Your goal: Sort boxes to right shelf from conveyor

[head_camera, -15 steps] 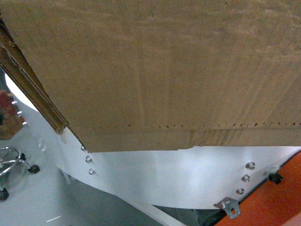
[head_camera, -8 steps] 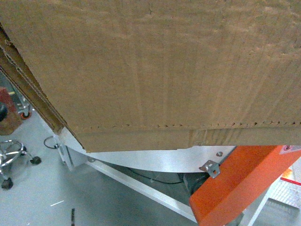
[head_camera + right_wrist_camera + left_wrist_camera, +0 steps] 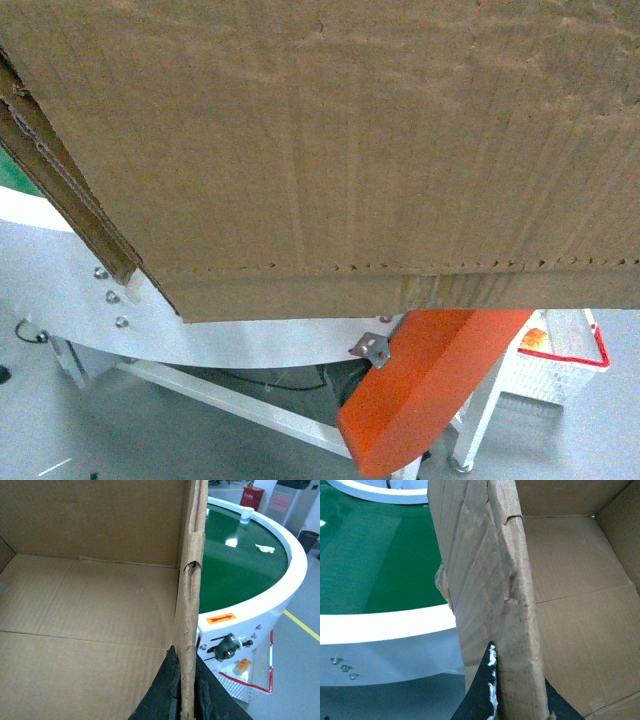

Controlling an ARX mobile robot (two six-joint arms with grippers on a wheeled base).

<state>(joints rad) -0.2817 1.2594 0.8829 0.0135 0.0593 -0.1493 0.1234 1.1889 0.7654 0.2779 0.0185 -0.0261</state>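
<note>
A large brown cardboard box (image 3: pixel 320 150) with a perforated line near its base fills the upper head view, held up in front of the camera. My left gripper (image 3: pixel 520 702) is shut on the box's ragged left wall (image 3: pixel 490 580), one black finger on each side. My right gripper (image 3: pixel 186 697) is shut on the thin right wall (image 3: pixel 192 580) the same way. The box's inside (image 3: pixel 90 605) is empty. The conveyor's green belt (image 3: pixel 370 555) and white bolted rim (image 3: pixel 60 290) lie beyond and below the box. The right shelf is out of view.
An orange cover (image 3: pixel 430 380) juts out under the conveyor rim. A white wire basket with a red rim (image 3: pixel 565 360) stands on the floor at the right. A white cup (image 3: pixel 245 515) and a paper scrap (image 3: pixel 264 548) sit on the belt.
The box stays fixed in the head view while the conveyor rim and orange cover slide left across it. The white basket has come into view on the right.
</note>
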